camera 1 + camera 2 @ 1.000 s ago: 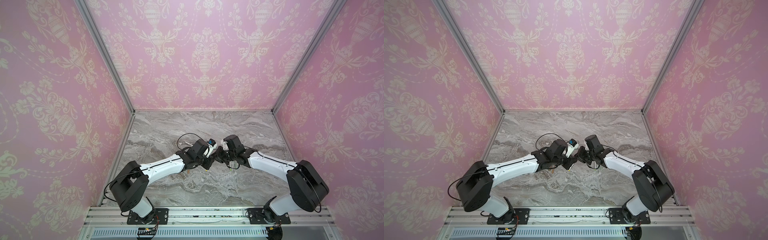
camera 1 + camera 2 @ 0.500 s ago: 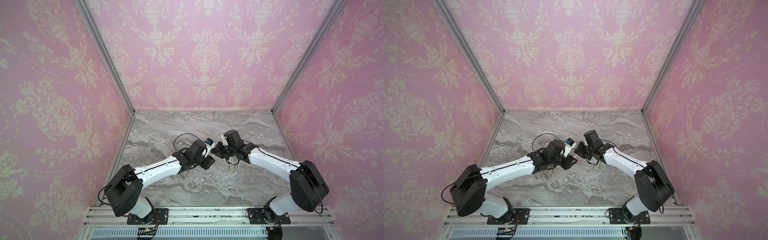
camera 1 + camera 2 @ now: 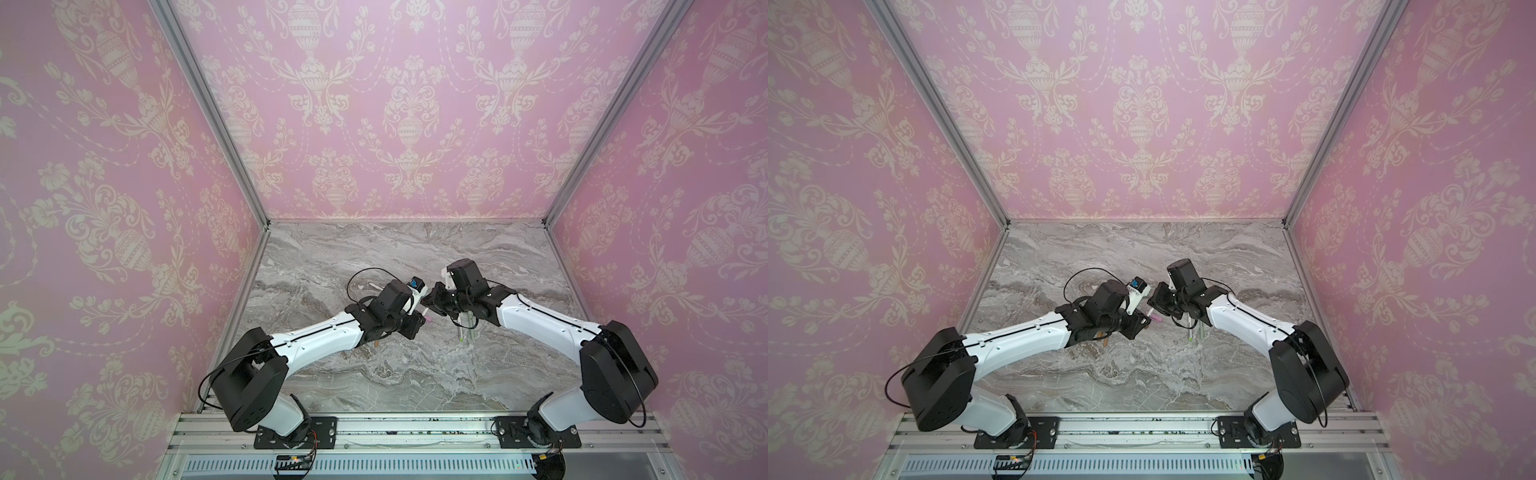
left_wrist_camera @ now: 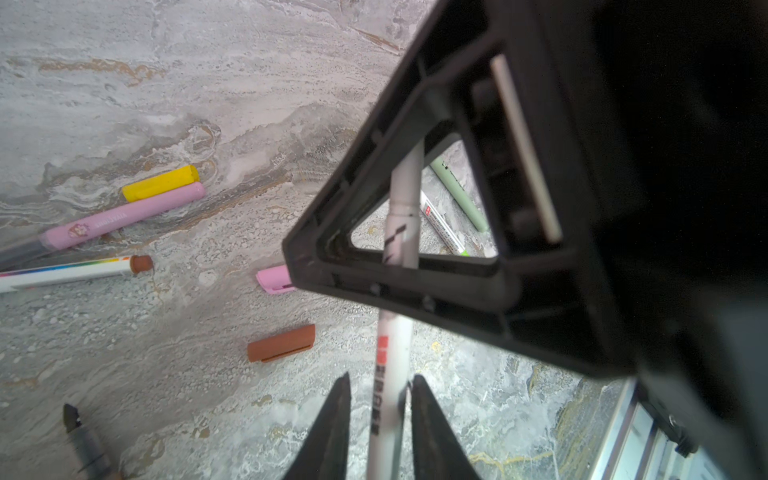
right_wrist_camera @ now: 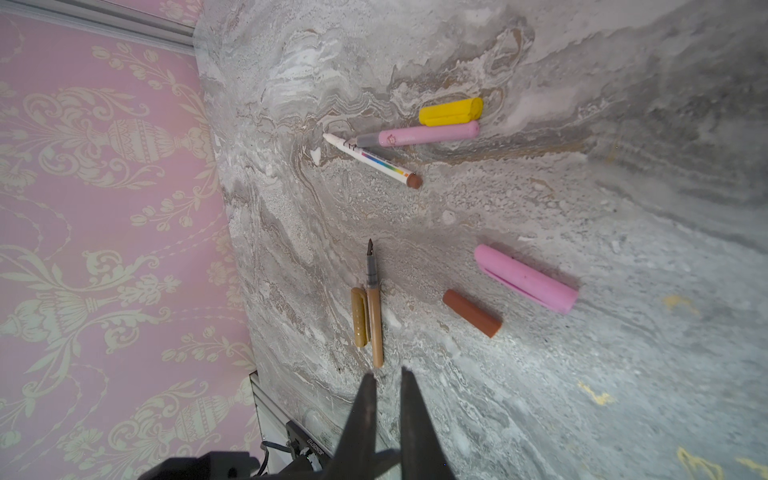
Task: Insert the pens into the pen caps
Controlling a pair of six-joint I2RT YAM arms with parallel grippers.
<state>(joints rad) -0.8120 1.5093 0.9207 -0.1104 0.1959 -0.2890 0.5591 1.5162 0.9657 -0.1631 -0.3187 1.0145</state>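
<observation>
- The grey veined tabletop (image 5: 540, 395): stone look, matt, slightly grainy.
- The pink tube-shaped cap (image 5: 525, 278), the brown cap (image 5: 471, 312) and the yellow cap (image 5: 451, 111): smooth matt plastic.
- The white printed pen (image 4: 390, 374): smooth plastic, slight gloss.
- The white arm shell (image 3: 316, 338): glossy plastic.
- The silver base rail (image 3: 415, 428): bare metal.

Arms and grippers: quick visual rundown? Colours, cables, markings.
Left arm and right arm: white link shells, black joint housings, thin black cables looping outside. Left gripper and right gripper: black tapered fingers. A blue-and-white module sits on the left wrist.
</observation>
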